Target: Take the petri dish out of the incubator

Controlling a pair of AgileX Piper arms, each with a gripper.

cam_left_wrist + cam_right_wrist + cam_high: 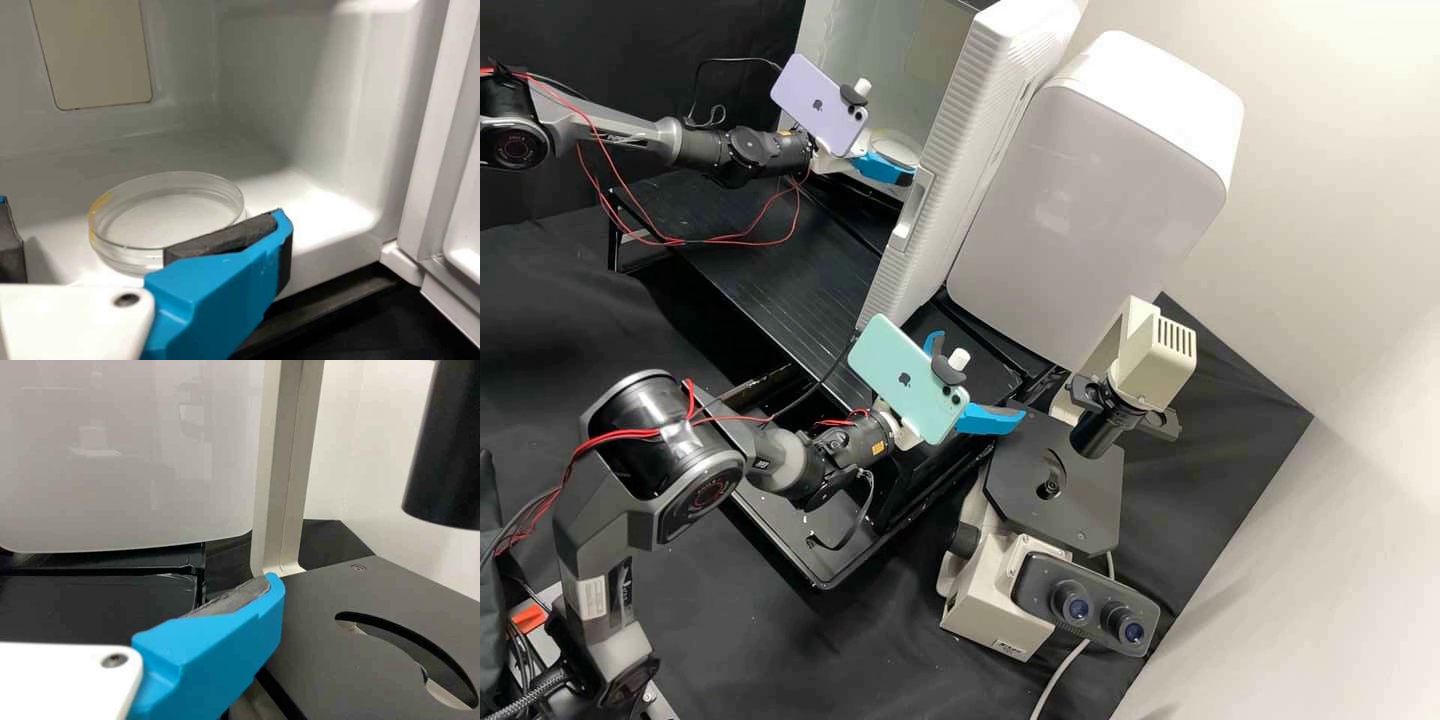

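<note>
Your left arm is the far one in the high view, and its left gripper (142, 225) sits at the mouth of the white incubator (315, 97), whose door (450, 157) stands swung open to the right. The gripper is spread wide. One blue finger (225, 292) shows its dark pad close against the near right rim of the petri dish (169, 217), and the other pad is just off the dish's left side. You cannot tell whether either pad touches the glass. The petri dish is clear and lidded, and it lies flat on the incubator floor near the front lip, inside the chamber. Your right arm is the near one. Its right gripper (972, 385) is held open with nothing in it, just above the left edge of the black stage (375, 615) of the microscope (1000, 590). The incubator rests on a black ribbed platform (780, 270) on the counter (580, 330), and the microscope stands to the near right of it.
</note>
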